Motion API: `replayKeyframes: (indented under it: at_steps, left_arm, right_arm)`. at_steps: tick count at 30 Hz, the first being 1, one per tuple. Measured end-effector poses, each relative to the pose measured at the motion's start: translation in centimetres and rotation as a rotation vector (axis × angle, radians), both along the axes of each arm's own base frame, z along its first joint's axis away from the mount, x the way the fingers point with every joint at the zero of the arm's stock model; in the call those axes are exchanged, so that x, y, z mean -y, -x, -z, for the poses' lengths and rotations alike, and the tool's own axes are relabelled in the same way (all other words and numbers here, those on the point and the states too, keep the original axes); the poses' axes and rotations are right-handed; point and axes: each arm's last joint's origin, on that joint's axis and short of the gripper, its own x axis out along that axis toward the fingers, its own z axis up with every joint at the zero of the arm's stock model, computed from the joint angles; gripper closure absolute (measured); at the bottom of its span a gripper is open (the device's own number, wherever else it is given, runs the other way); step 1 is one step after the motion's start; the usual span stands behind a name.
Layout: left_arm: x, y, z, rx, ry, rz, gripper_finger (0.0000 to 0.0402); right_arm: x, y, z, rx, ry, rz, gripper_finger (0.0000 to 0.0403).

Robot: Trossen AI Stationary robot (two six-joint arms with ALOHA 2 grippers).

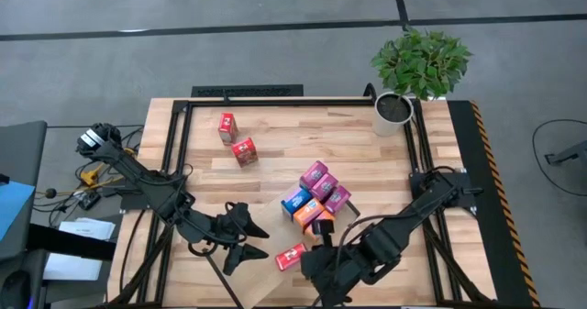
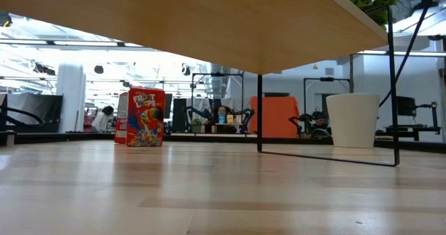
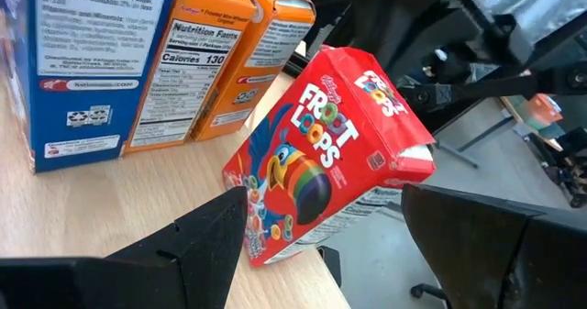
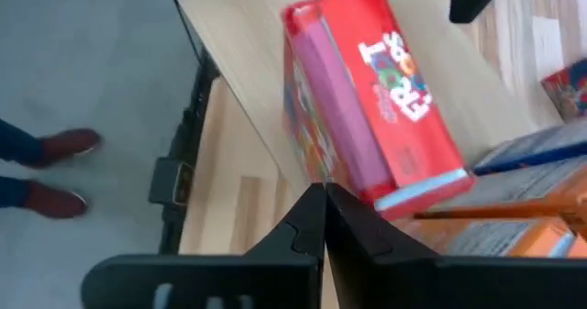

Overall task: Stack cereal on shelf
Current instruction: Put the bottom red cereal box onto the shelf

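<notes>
A red Froot Loops cereal box point(image 1: 291, 256) lies tilted at the near edge of the pale shelf board point(image 4: 248, 34), whose underside fills the top of the low view point(image 2: 230, 26). My left gripper point(image 1: 257, 237) is open, with both fingertips short of this box point(image 3: 321, 153). My right gripper point(image 4: 321, 199) is shut, its tips against the box's pink side point(image 4: 335, 116). Blue, orange and magenta boxes point(image 1: 316, 197) cluster just beyond. Two more red boxes point(image 1: 236, 138) stand farther left; one shows in the low view point(image 2: 146, 116). My left gripper's finger point(image 3: 215, 240) overlaps the red box's lower corner point(image 3: 257, 240) in the wrist view, but does not touch it. My right gripper's shut fingertips point(image 4: 316, 208) meet the lower edge of the box's pink narrow side point(image 4: 321, 176), coming along the board. The box rests on the shelf.
A potted plant in a white pot point(image 1: 394, 107) stands at the far right corner. The shelf's black legs point(image 2: 259, 113) and frame point(image 4: 183, 153) lie close by. A person's shoes point(image 4: 55, 171) show on the floor off the table's edge.
</notes>
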Motion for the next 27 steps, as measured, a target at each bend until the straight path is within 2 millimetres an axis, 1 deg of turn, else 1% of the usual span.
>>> replayKeyframes:
  at_steps: [2, 5, 8, 17, 23, 27]
  left_arm:
    - [0.0, 0.0, 0.0, -0.001, 0.004, -0.001, 0.0123]
    - [0.0, 0.0, 0.0, -0.001, 0.005, -0.001, 0.0123]
    - [0.0, 0.0, 0.0, -0.001, 0.007, -0.001, 0.0123]
    - [0.0, 0.0, 0.0, -0.002, 0.009, -0.001, 0.0123]
    - [0.0, 0.0, 0.0, -0.002, 0.009, -0.001, 0.0123]
    - [0.0, 0.0, 0.0, -0.002, 0.009, -0.001, 0.0123]
  right_arm:
    - [0.1, -0.5, 0.0, 0.011, -0.017, 0.003, 0.0372]
    - [0.1, -0.5, 0.5, -0.019, -0.001, -0.009, 0.0380]
    - [0.0, -0.5, 0.5, -0.014, -0.005, -0.009, 0.0384]
    - [0.4, -0.5, 0.5, -0.032, 0.010, -0.003, 0.0371]
    - [1.1, -1.0, 0.5, -0.030, 0.014, 0.011, 0.0382]
    - [1.1, -1.0, 0.5, -0.029, 0.014, 0.012, 0.0384]
